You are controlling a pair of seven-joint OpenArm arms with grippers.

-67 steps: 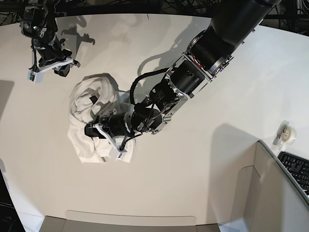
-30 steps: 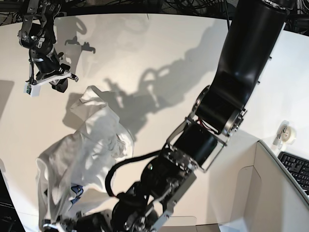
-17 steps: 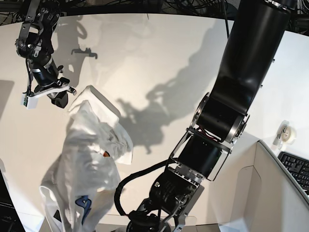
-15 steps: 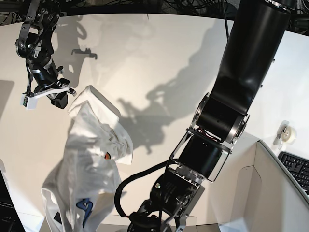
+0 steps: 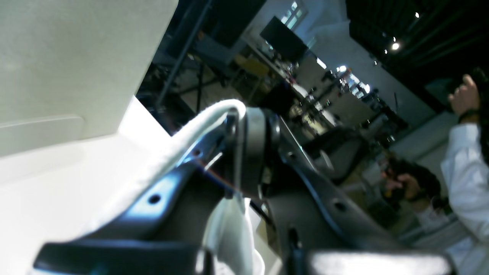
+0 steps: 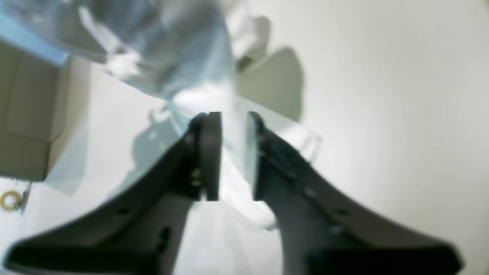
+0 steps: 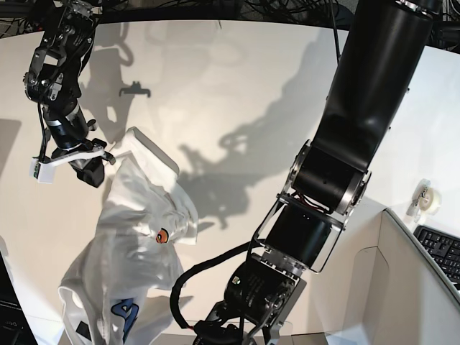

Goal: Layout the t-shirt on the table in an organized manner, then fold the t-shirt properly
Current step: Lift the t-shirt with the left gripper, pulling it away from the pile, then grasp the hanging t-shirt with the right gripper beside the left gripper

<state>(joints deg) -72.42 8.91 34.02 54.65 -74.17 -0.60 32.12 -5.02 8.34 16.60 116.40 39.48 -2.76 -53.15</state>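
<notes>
The white t-shirt [image 7: 136,244] hangs stretched from the table's near edge up to a far corner, with an orange spot and blue lettering showing. My left arm [image 7: 345,144] reaches down to the bottom edge, where its fingertips are out of frame. In the left wrist view my left gripper [image 5: 238,114] is shut on a white hem of the t-shirt [image 5: 183,145]. My right gripper [image 7: 92,171] is above the table, clear of the shirt's far corner. In the right wrist view the right gripper [image 6: 233,114] stands open by a narrow gap, with blurred t-shirt cloth [image 6: 183,49] just ahead, above the table [image 6: 382,76].
The white table [image 7: 237,86] stretches far around the shirt. A grey-white box panel [image 7: 402,287] stands at the near right corner, with a keyboard [image 7: 440,251] and a tape roll [image 7: 424,195] beside it. People [image 5: 466,152] stand beyond the table.
The left gripper has pulled the shirt out of its crumpled heap toward the near edge and lifted it. The right gripper has moved a little up and toward the near edge, and its jaws have parted.
</notes>
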